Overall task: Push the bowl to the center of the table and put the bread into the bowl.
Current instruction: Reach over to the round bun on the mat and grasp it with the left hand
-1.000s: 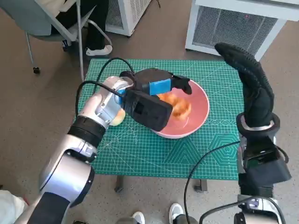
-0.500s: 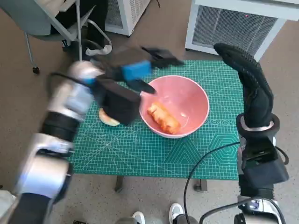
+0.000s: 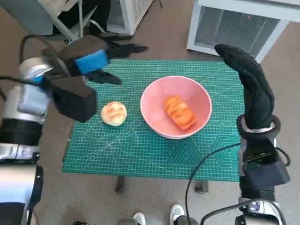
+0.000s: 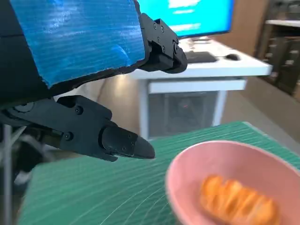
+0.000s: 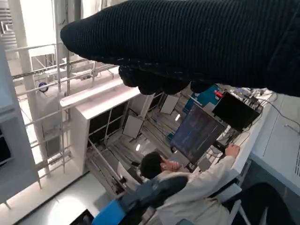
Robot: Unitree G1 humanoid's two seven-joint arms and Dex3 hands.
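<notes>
Currently my left hand (image 3: 101, 58) hovers empty, fingers spread, over the table's (image 3: 140, 154) far-left corner. Bread (image 3: 179, 113) lies in the bowl (image 3: 176, 107) near centre, at 4 o'clock from that hand, long axis 10-to-4. Right hand (image 3: 251, 79) raised at right edge; its grasp unclear. A second bun (image 3: 114, 113) sits outside, at 6 o'clock, nearer the left hand.

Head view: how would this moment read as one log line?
bread: in pink bowl | round bun: on mat | left hand: open, holds nothing | right hand: raised beside bowl
</notes>
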